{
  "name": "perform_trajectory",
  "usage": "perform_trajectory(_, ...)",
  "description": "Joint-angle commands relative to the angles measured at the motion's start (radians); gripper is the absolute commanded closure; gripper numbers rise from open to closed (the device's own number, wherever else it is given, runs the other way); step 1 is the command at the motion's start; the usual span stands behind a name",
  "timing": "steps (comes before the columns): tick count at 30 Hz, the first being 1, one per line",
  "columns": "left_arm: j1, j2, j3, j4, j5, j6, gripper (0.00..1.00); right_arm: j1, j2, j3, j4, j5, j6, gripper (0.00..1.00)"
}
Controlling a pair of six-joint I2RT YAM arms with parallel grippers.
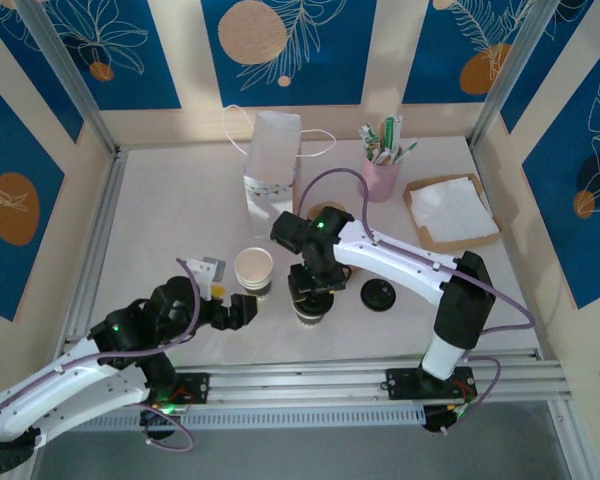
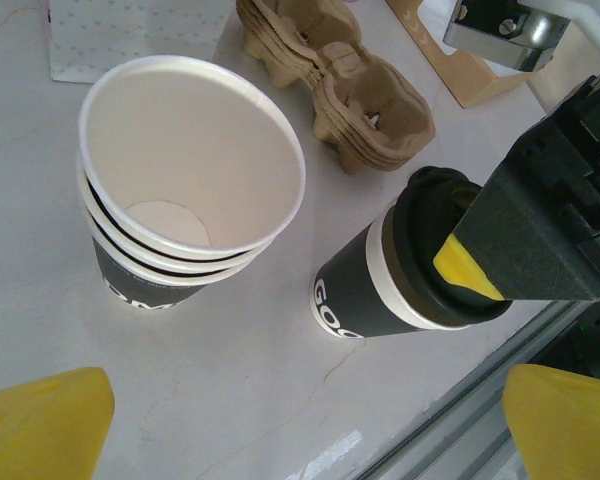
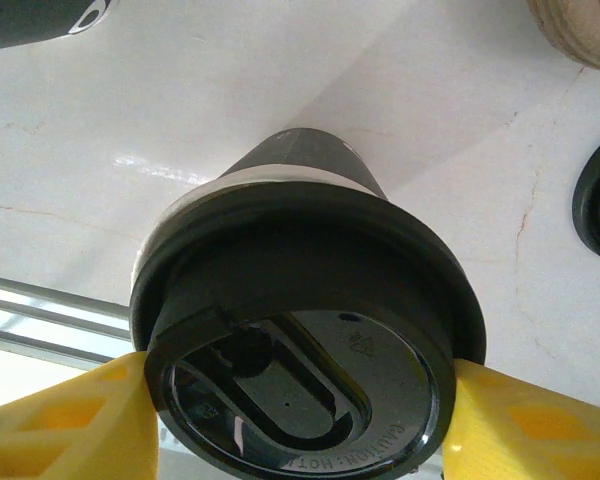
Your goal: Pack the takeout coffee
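Right wrist view: my right tool (image 3: 298, 405) grips the upright takeout coffee (image 3: 280, 250) by its lid on the worktop (image 3: 280, 80), stacked paper cups near its ten o'clock, left tool (image 2: 305, 430) wide open.

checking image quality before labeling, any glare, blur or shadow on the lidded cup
Right wrist: takeout coffee sharp, a small glare streak on the table beside it. Left wrist: cup sharp, near yellow fingers blurred. Top external: even light, right claw covers the cup.
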State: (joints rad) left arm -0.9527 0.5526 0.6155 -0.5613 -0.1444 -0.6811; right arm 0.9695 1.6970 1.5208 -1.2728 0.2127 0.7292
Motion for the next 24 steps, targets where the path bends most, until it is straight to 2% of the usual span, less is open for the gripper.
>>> perform_trajectory(1,0.008,-0.002,-0.008,0.017,-0.027,0.007,0.00,0.008,0.013,0.031,-0.027,0.000,-0.009,0.37)
perform_trajectory(24,0.008,0.016,-0.006,0.024,-0.028,0.022,0.00,0.009,0.043,0.027,-0.007,-0.017,-0.018,0.37)
